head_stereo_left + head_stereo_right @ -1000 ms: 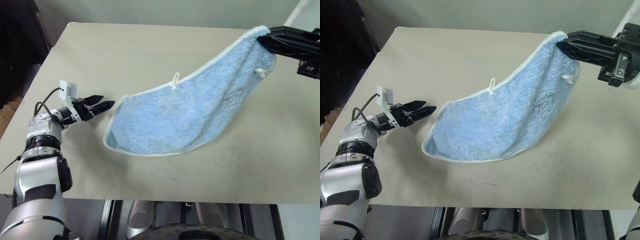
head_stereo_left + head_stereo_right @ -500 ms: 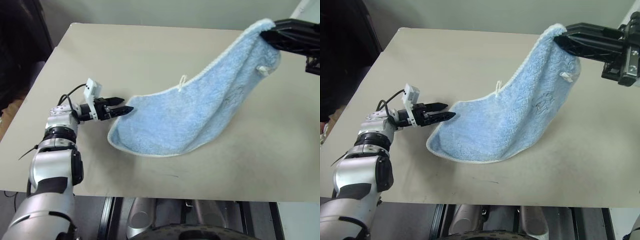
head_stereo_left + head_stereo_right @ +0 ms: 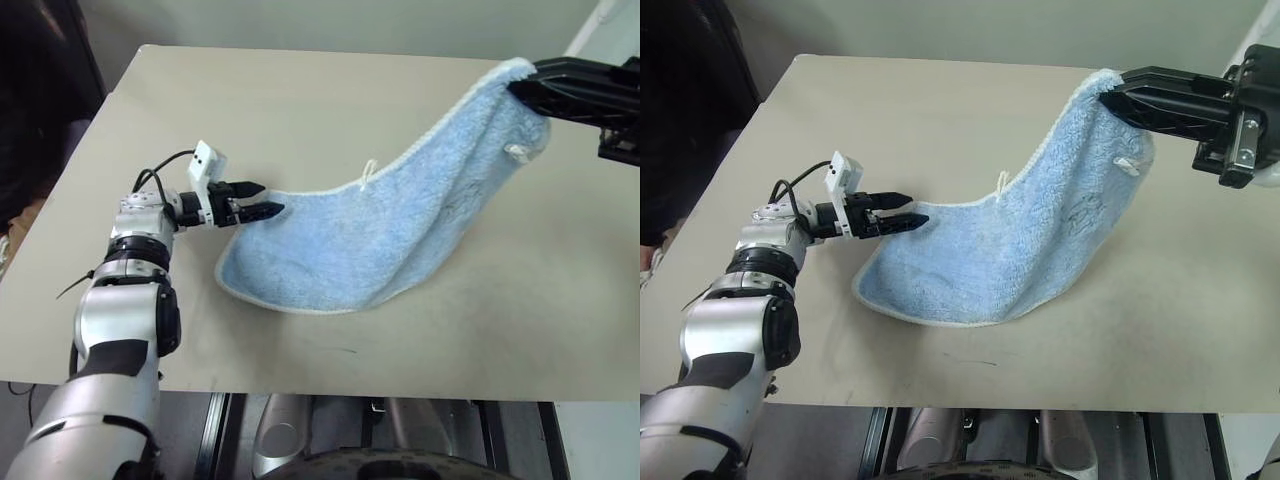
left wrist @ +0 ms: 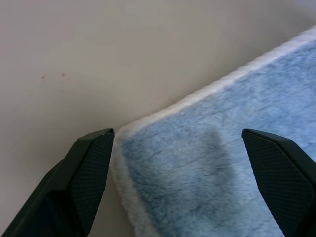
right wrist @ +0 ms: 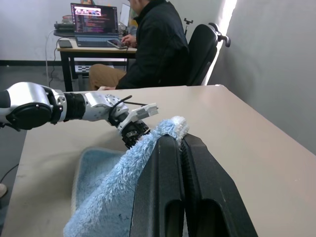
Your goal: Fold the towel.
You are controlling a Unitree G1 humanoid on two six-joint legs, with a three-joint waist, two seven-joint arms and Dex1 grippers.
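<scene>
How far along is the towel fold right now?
Done: the right gripper is shut on one corner of the towel and holds it up off the table. In hand: the open left gripper sits at the opposite corner, which lies flat between its fingers in the left wrist view, not yet pinched. Left: close on that corner, then bring the corners together; no fold shows yet.

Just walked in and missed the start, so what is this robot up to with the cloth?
It is partway into folding a light blue towel on the table. The right tool is shut on one corner, holding it up in the air, while the rest trails down onto the tabletop. The left tool is open, its fingers either side of the towel's far-left corner, not yet closed.
</scene>
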